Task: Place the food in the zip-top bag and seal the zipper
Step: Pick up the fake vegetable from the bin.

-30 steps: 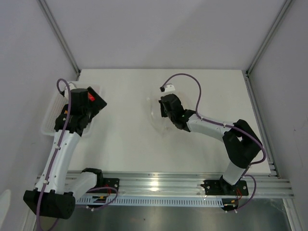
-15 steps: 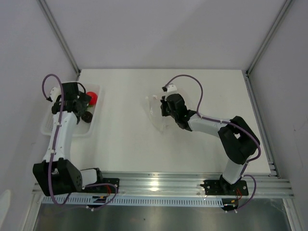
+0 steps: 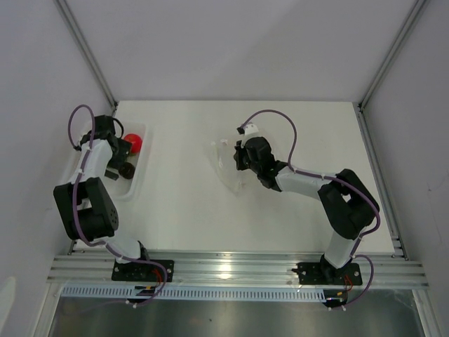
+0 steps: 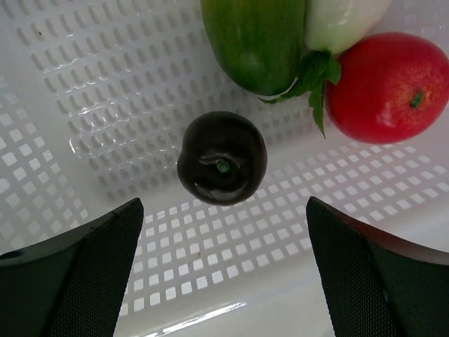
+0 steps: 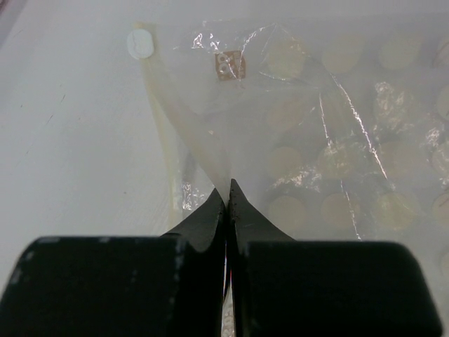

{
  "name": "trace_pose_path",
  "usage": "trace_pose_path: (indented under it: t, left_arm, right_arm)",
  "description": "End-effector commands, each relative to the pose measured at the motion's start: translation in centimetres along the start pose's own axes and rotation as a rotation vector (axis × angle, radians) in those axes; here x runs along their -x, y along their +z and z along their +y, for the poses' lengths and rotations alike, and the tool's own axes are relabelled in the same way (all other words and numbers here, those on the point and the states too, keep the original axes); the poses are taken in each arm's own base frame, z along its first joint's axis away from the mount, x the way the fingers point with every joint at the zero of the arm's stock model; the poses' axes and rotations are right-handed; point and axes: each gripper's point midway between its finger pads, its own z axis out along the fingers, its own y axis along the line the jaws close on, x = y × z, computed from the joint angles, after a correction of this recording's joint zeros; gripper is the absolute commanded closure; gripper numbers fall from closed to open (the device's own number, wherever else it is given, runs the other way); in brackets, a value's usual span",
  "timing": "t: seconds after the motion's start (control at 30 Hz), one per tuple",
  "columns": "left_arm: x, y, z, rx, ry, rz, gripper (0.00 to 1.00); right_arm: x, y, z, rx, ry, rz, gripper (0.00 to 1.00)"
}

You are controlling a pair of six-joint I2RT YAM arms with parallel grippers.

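Only wrist-close: green piece [image 4: 256, 35] beside tomato [image 4: 389, 84]

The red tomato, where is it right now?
In the top view the red tomato lies in the white basket at the left edge of the table, beside the white piece and leafy green piece.

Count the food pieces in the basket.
4: dark round piece central, green piece above it, white piece and red ball at upper right. More may be hidden.

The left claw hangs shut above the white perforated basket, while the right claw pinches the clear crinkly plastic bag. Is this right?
Not quite: the left wrist view shows the left claw open, not shut, above the white perforated basket.
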Motion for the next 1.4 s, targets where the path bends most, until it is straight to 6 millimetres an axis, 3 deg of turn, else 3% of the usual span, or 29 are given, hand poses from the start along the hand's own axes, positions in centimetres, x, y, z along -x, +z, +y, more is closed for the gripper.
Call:
trace_pose_path:
  t: [0.0, 0.4, 0.73, 0.97, 1.13, 1.3, 1.37]
  left_arm:
    - [1.4, 0.8, -1.1, -0.006, -0.055, -0.008, 0.01]
    - [0.4, 5.0, -1.8, 0.022, -0.038, 0.066, 0.01]
    - [-0.3, 6.5, -1.3, 0.064, -0.032, 0.091, 0.07]
    - [-0.3, 6.5, -1.1, 0.069, -0.029, 0.089, 0.13]
    - [-0.6, 6.2, -0.9, 0.061, -0.036, 0.099, 0.28]
    - [-0.4, 5.6, -0.7, 0.062, -0.043, 0.092, 0.31]
    - [-0.1, 5.0, -0.7, 0.054, -0.053, 0.087, 0.37]
  right_arm:
    - [2.8, -0.6, 0.4, 0.035, -0.001, -0.082, 1.00]
    - [2.6, -0.4, 0.5, 0.053, 0.011, -0.080, 1.00]
    - [2.6, -0.4, 0.4, 0.057, 0.022, -0.080, 1.00]
    - [2.7, -0.5, 0.3, 0.055, 0.022, -0.082, 1.00]
    - [2.7, -0.5, 0.2, 0.051, 0.023, -0.082, 1.00]
    - [2.7, -0.5, 0.1, 0.050, 0.024, -0.082, 1.00]
    - [2.6, -0.5, 0.2, 0.051, 0.024, -0.080, 1.00]
